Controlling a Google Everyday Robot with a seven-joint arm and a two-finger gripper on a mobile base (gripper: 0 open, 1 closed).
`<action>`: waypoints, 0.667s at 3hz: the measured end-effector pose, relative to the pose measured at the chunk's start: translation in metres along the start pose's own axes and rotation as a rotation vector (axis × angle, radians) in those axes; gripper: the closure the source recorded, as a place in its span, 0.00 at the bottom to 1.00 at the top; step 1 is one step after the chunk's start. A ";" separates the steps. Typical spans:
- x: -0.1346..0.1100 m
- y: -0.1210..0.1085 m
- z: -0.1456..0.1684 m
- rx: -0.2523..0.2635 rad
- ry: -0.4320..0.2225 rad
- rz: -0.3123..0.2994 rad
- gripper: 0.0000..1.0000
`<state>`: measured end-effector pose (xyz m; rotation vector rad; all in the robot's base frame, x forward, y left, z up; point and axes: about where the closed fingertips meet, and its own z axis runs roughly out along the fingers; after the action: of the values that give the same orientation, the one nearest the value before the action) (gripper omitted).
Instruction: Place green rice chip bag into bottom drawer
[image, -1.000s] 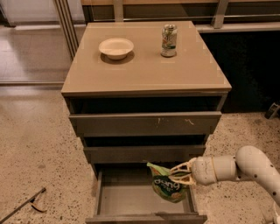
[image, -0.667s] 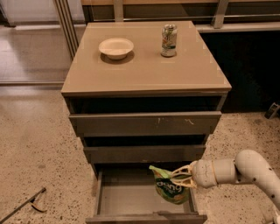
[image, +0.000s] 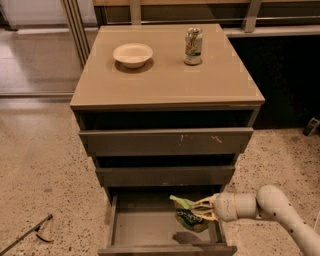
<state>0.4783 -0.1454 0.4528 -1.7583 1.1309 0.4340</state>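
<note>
The green rice chip bag (image: 188, 216) hangs over the right part of the open bottom drawer (image: 145, 227), just above its grey floor. My gripper (image: 200, 210) comes in from the right on a white arm and is shut on the bag's right side. The bag casts a shadow on the drawer floor below it. The bottom drawer is pulled out toward the camera; the two shallower drawers above it are pushed in.
On the cabinet top (image: 165, 80) stand a cream bowl (image: 132, 53) at the left and a green-and-white can (image: 193, 46) at the right. A dark tool (image: 27, 235) lies on the speckled floor at the lower left.
The gripper and the bag have shifted slightly to the left and a little lower inside the drawer. The grip on the bag is unchanged.
</note>
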 end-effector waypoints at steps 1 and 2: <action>0.053 0.017 0.034 0.043 -0.074 -0.002 1.00; 0.054 0.020 0.038 0.041 -0.080 -0.006 1.00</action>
<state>0.4963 -0.1417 0.3868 -1.6937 1.0699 0.4705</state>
